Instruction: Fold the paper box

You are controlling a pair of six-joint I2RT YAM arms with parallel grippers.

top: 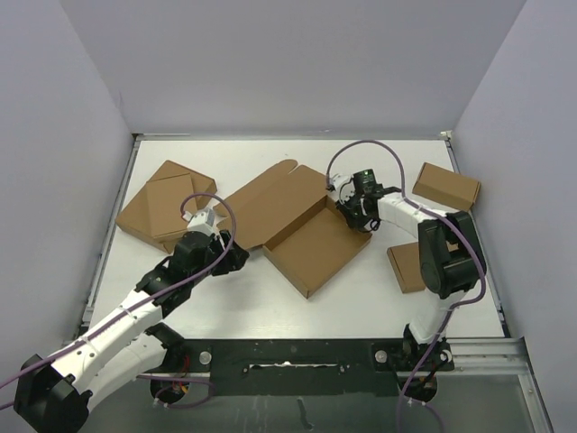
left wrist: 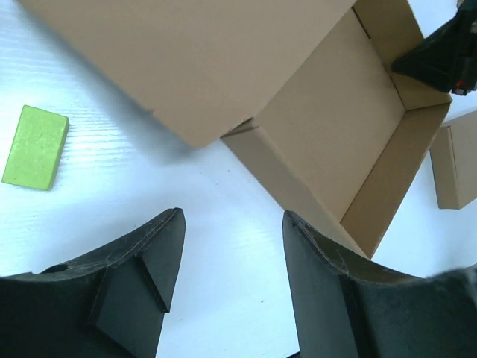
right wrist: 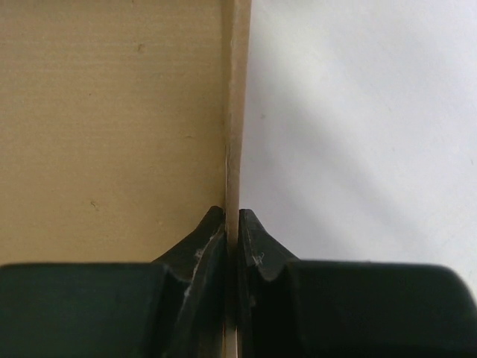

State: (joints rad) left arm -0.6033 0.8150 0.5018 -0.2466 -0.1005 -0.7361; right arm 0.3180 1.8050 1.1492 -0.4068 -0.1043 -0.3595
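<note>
The paper box (top: 302, 230) lies mid-table: a shallow brown tray with raised walls and its big lid panel spread flat toward the back left. My right gripper (top: 353, 216) is at the tray's far right corner. In the right wrist view it (right wrist: 232, 212) is shut on the thin upright wall (right wrist: 238, 104), one finger on each side. My left gripper (top: 233, 257) hovers just left of the tray's near corner. In the left wrist view it (left wrist: 232, 216) is open over bare table, with the box (left wrist: 335, 142) just ahead and nothing between the fingers.
Flattened brown boxes (top: 167, 203) lie at the back left. A small closed box (top: 446, 185) sits at the back right, and another (top: 410, 266) lies by the right arm. A green block (left wrist: 35, 147) rests on the white table left of my left gripper.
</note>
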